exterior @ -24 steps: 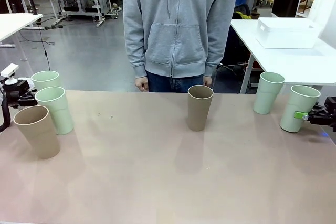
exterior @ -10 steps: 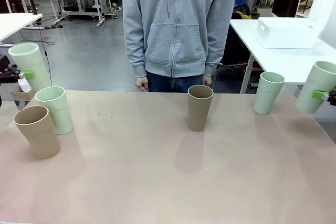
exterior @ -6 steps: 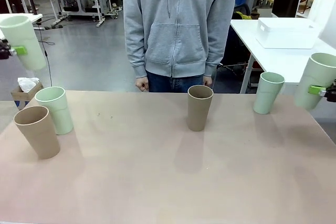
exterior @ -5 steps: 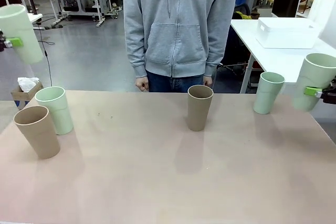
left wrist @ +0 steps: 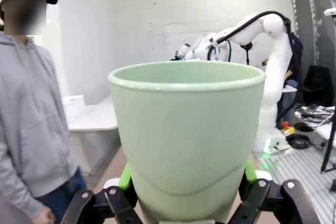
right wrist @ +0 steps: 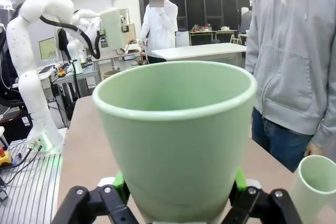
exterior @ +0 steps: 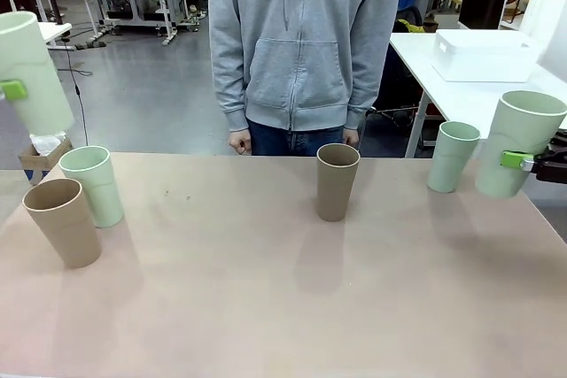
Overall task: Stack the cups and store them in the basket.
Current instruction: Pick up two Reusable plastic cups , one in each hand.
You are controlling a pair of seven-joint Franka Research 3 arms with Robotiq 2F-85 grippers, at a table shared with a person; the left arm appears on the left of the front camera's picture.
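Observation:
My left gripper (exterior: 11, 90) is shut on a mint cup (exterior: 31, 73) held high at the far left edge, above a mint cup (exterior: 91, 185) and a tan cup (exterior: 64, 221) on the table. My right gripper (exterior: 518, 162) is shut on another mint cup (exterior: 520, 143), lifted beside a standing mint cup (exterior: 453, 156). A tan cup (exterior: 337, 181) stands mid-table. In the left wrist view the held cup (left wrist: 186, 135) sits upright in the gripper (left wrist: 186, 205). The right wrist view has its cup (right wrist: 173, 135) in the gripper (right wrist: 176, 205). The white basket (exterior: 485, 55) rests on a side table, back right.
A person in a grey hoodie (exterior: 301, 42) stands at the far edge behind the middle tan cup, hands (exterior: 239, 141) low. The near half of the table (exterior: 283, 307) is bare. A mint cup (right wrist: 315, 182) stands close by the right gripper.
Both grippers lifted their mint cups off the table. The left cup rose high at the left edge. The right cup rose, then drifted left toward the standing mint cup.

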